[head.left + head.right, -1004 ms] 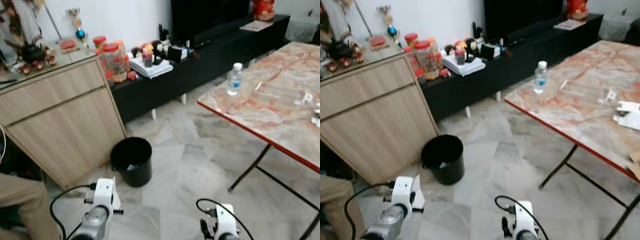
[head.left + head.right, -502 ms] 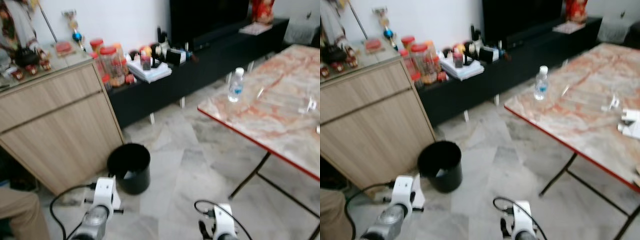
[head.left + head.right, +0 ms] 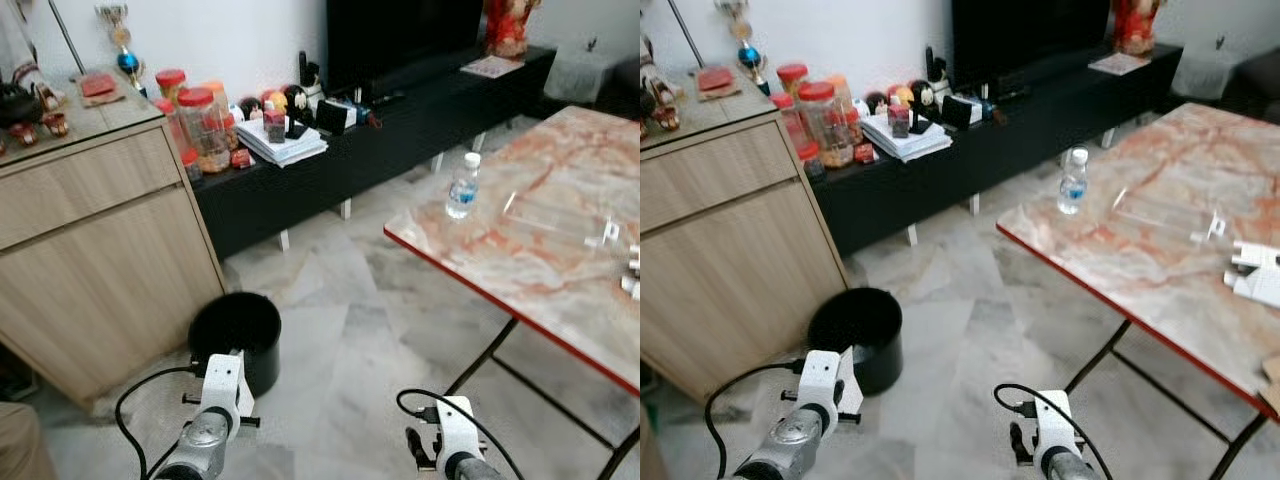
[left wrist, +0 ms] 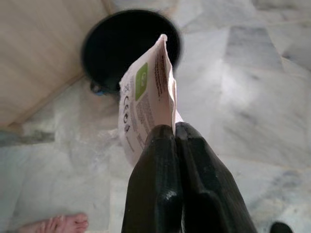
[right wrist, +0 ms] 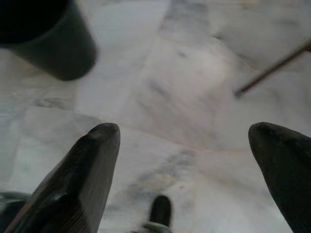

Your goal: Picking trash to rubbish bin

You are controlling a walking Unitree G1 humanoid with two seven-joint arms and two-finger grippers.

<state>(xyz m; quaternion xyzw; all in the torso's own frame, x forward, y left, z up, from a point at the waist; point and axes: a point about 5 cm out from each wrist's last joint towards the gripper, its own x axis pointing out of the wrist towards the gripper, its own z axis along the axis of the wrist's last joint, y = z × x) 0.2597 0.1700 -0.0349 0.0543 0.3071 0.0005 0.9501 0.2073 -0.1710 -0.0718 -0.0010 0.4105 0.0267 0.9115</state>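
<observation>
A black rubbish bin point(image 3: 236, 337) stands on the marble floor beside the wooden cabinet point(image 3: 95, 260); the same bin point(image 4: 127, 46) lies ahead of my left gripper. My left gripper point(image 4: 175, 131) is shut on a white paper wrapper point(image 4: 146, 97) with green print, held upright a short way before the bin. My left arm point(image 3: 212, 425) is low at the bottom left. My right gripper point(image 5: 187, 150) is open over bare floor, with the bin's side point(image 5: 48, 43) off to one side. My right arm point(image 3: 450, 455) is at the bottom centre.
A marble-topped folding table point(image 3: 540, 250) with red edge stands on the right, holding a water bottle point(image 3: 461, 187) and small white items point(image 3: 1255, 275). A black TV console point(image 3: 400, 110) with jars and clutter runs along the wall. A person's bare foot point(image 4: 56, 224) is near my left gripper.
The camera has moved forward and turned slightly; the bin now sits closer to my left arm. Both arms have moved.
</observation>
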